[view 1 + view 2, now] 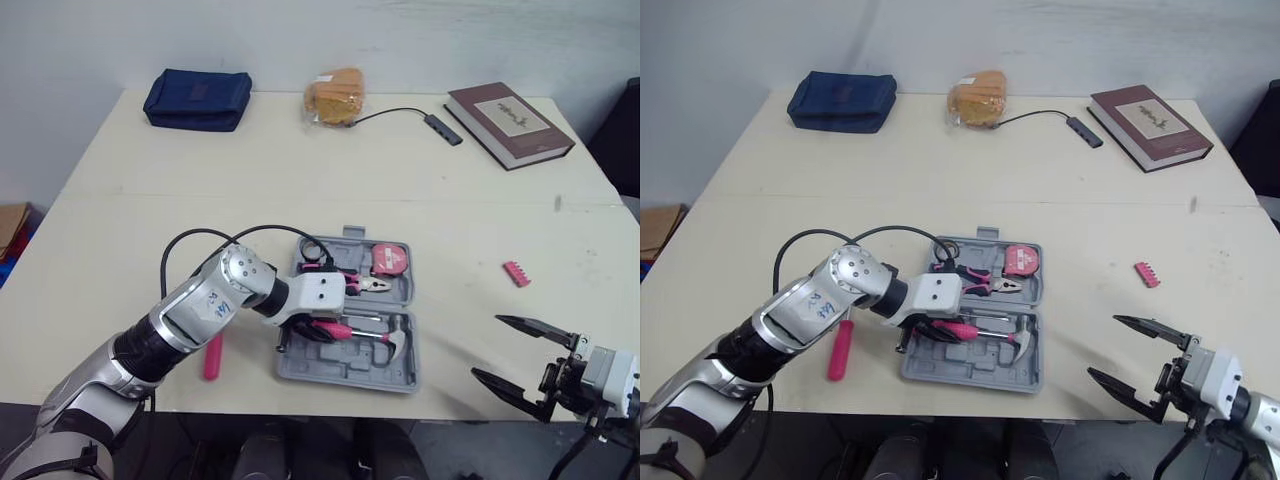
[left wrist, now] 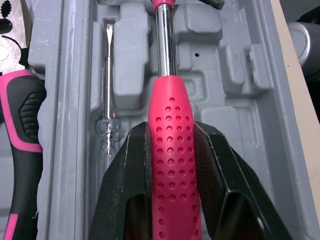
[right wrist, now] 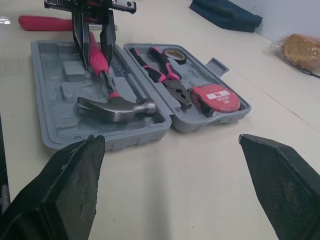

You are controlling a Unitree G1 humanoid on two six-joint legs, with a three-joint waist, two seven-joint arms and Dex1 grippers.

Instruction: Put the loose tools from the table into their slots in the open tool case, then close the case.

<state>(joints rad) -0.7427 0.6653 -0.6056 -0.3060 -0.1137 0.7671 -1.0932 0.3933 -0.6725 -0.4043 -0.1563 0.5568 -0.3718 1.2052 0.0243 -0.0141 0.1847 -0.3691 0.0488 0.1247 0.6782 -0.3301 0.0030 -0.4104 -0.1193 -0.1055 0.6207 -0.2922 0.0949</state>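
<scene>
Being clamped by left tool (image 2: pixel 171 132): pink-handled steel hammer (image 3: pixel 117 107) in open grey plastic case (image 1: pixel 340 367), head cut off in left wrist view. Right tool (image 1: pixel 486 346) spread open.

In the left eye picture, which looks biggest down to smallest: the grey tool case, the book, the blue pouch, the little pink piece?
1. The tool case, though it lies nearest the camera.
2. The book and the blue pouch look about alike, so I won't rank them.
3. The pink piece.
</scene>
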